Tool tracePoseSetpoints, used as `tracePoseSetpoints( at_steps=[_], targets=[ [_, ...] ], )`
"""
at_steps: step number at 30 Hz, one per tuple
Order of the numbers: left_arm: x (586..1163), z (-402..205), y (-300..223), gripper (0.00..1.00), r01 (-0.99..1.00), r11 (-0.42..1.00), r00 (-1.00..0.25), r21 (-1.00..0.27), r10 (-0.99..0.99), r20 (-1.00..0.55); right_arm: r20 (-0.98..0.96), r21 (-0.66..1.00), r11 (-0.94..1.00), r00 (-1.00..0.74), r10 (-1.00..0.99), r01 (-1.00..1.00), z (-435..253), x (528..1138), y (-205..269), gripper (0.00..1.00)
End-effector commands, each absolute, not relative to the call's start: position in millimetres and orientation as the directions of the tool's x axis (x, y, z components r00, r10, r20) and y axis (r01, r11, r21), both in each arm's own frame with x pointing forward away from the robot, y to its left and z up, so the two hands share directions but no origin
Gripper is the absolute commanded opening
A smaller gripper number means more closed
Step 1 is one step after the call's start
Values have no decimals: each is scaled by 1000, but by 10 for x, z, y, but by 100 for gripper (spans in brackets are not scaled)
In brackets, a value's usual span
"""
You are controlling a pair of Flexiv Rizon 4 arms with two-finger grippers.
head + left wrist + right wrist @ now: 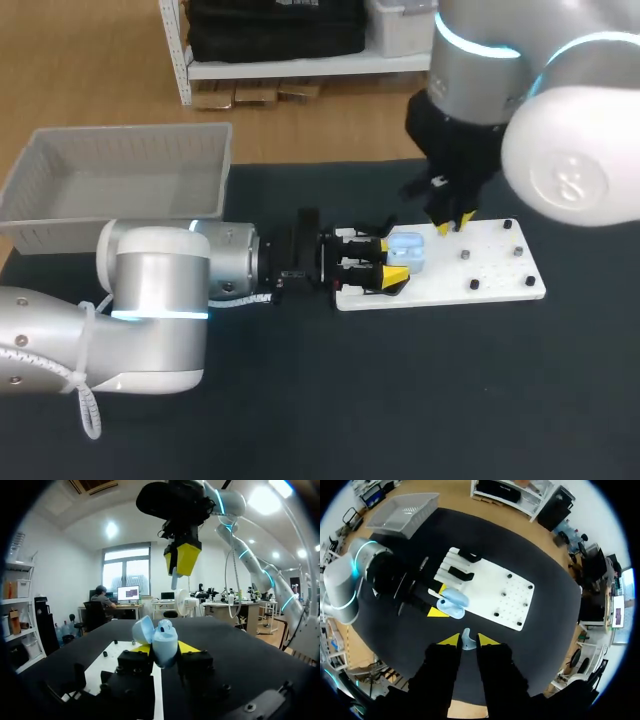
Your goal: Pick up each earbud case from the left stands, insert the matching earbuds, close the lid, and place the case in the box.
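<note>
A light blue earbud case (408, 250) with its lid open sits between the yellow tips of my left gripper (392, 260), which is shut on it just over the left end of the white board (450, 275). In the left wrist view the case (164, 645) stands upright between the fingers, lid (142, 630) tipped back. My right gripper (453, 222) hangs above and slightly beyond the case, pointing down. It is shut on a small pale blue earbud (465, 639), also visible from below as the earbud (173, 582) under the yellow tips.
A grey basket (120, 180) stands at the back left of the dark table. The white board carries several small black pegs (467, 255) and black stands (462, 565) at its left end.
</note>
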State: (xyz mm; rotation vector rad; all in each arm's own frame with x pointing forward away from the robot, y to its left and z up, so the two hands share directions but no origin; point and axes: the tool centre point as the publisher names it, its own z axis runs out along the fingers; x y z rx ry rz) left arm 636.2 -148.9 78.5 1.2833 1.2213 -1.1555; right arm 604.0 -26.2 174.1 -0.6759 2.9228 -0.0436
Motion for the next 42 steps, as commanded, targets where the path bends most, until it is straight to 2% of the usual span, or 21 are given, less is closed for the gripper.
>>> tracePoseSetpoints(
  at_steps=[1,42],
  targets=[
    [6343,788,-1488,0,999,-5,42,42,66,-997,-112,-74,893,-886,-450,-444,1707,6095,-134,0],
    [6343,788,-1488,0,999,-5,42,42,66,-997,-140,-91,870,-858,-493,-485,1506,6042,181,0]
  ],
)
